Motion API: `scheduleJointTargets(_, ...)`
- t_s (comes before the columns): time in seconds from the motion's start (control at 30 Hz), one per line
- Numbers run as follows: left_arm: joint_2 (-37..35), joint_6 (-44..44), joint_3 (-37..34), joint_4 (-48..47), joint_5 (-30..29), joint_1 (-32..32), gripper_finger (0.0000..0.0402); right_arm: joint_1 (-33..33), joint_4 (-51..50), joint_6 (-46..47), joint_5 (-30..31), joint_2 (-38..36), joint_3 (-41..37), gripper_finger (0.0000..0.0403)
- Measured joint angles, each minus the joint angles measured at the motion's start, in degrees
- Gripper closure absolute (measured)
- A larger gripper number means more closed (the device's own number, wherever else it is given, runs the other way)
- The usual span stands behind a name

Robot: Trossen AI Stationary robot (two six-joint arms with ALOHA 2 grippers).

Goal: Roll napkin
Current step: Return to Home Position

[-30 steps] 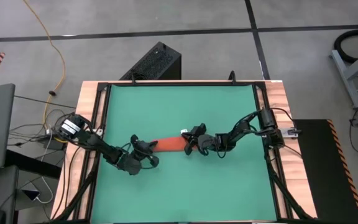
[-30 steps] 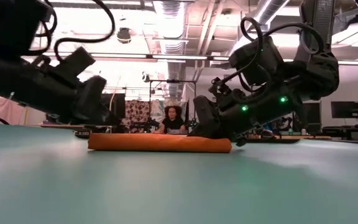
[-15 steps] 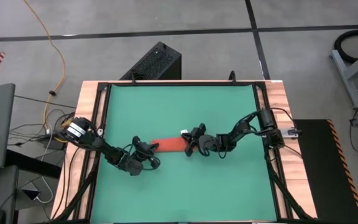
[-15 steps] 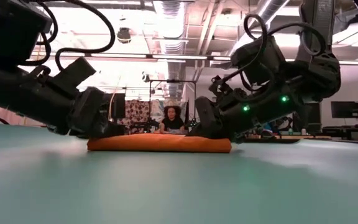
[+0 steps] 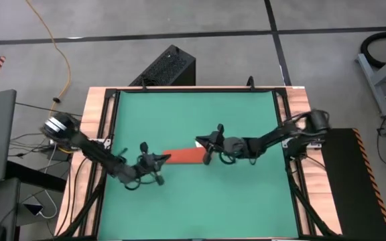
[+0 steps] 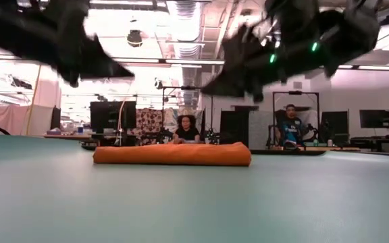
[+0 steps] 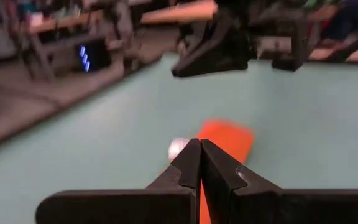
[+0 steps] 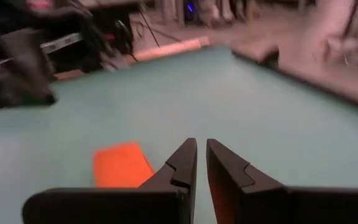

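The orange-red napkin (image 5: 183,156) lies rolled into a short log on the green table top, with its whole length resting on the mat (image 6: 172,154). A small white tag (image 7: 178,148) shows at one end. My left gripper (image 5: 167,158) hangs shut above the roll's left end (image 7: 201,144). My right gripper (image 5: 203,148) hangs above the right end with a narrow gap between its fingertips (image 8: 201,147) and nothing in it. In the low view both grippers are blurred and well clear above the roll, left (image 6: 110,67) and right (image 6: 211,86).
A wooden frame (image 5: 106,120) borders the green mat (image 5: 193,201). Green surface lies bare on the near and far sides of the roll. A black box (image 5: 169,65) stands on the floor beyond the far edge. People sit in the room behind the table (image 6: 188,128), (image 6: 289,125).
Both grippers have risen from table level at the two ends of the roll and now hang clear above it. The rolled napkin has stayed where it was on the mat.
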Motion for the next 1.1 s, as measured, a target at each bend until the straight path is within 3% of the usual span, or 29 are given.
scheduleJointTargets(0.13,-16.17,10.15,-2.94,-1.84,9.19,-0.21,0.0401,3.42,-1.56,-9.35,-0.12,-10.50,-2.32,0.0345)
scheduleJointTargets(0.23,-31.91,12.28,-4.87,-11.69,18.03,0.86,0.0401,6.35,-2.59,-14.17,-0.28,-20.12,-5.74,0.0345)
scheduleJointTargets(0.43,-60.47,4.11,-4.88,-44.57,39.18,8.90,0.0401,10.54,-4.67,-16.90,-2.21,-38.55,-14.49,0.0345)
scheduleJointTargets(0.57,-73.84,-1.34,-4.84,-55.45,51.82,15.18,0.0402,11.00,-5.01,-15.44,-2.71,-49.34,-19.88,0.0345)
scheduleJointTargets(0.73,-83.88,-2.76,-4.89,-66.84,53.44,19.40,0.0402,11.02,-5.30,-15.98,-2.69,-59.99,-24.93,0.0345)
scheduleJointTargets(0.83,-87.88,-2.44,-6.27,-68.58,55.30,20.30,0.0401,11.00,-6.31,-17.86,-2.10,-65.41,-28.59,0.0345)
scheduleJointTargets(0.97,-87.47,-4.09,-8.28,-70.23,58.48,20.40,0.0401,10.58,-6.14,-18.04,-1.27,-72.56,-33.43,0.0345)
scheduleJointTargets(1.1,-87.71,-7.73,-15.14,-63.96,57.69,20.41,0.0402,10.76,-7.25,-16.59,-0.75,-79.52,-37.75,0.0345)
